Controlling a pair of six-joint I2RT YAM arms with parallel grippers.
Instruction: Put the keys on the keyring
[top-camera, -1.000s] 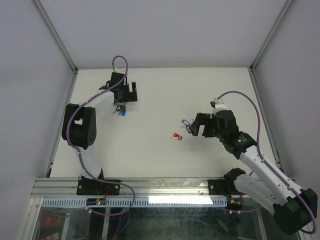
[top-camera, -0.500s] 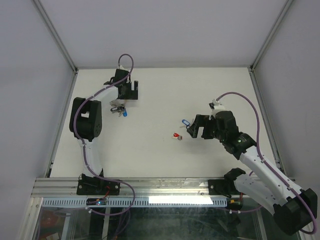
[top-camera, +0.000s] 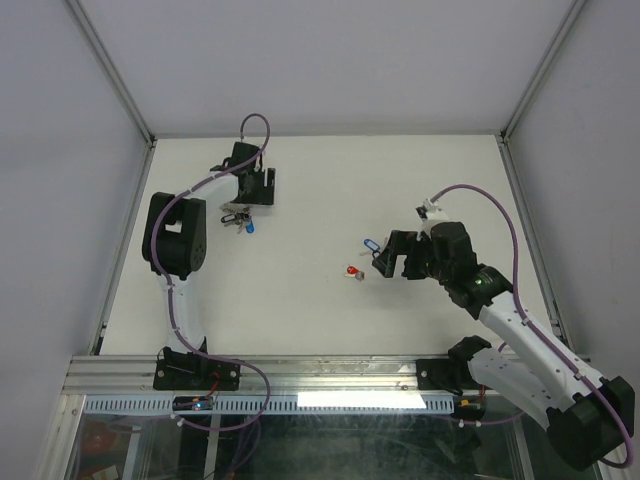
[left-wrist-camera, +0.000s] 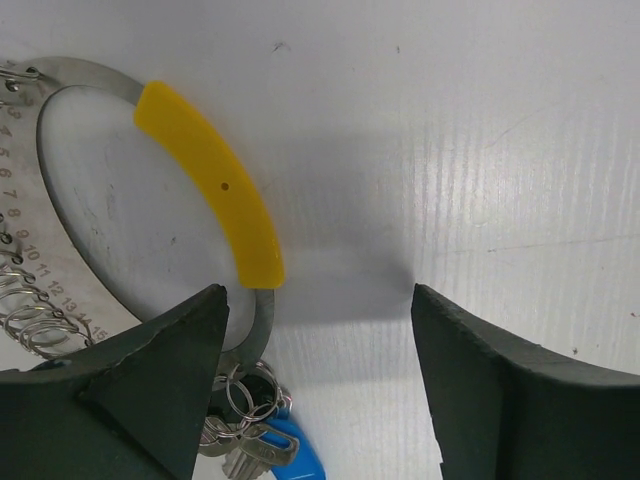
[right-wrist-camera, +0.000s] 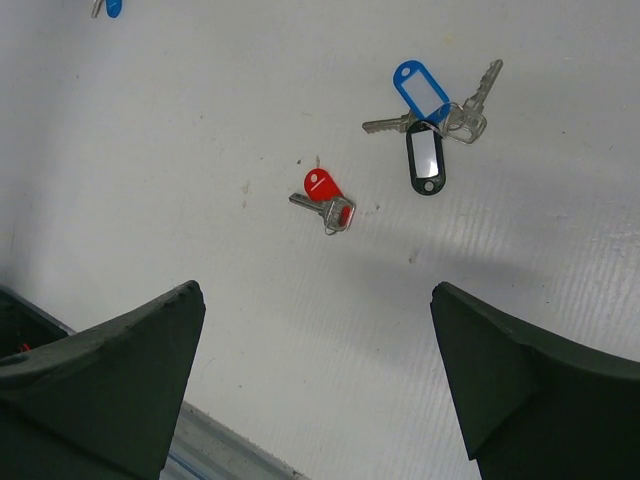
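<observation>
Keyring (left-wrist-camera: 205, 175) | rim numbered, 10–15 legible | left end effector (left-wrist-camera: 315, 293) spread | right end effector (right-wrist-camera: 315, 287) spread

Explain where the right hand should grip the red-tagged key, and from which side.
Grip the red tag across its narrow width, coming straight down from above. The key lies flat on the table, so no side approach gets under it, and the tag is probably thicker than the blade. It lies apart from the blue- and black-tagged keys, leaving the open right hand room.
</observation>
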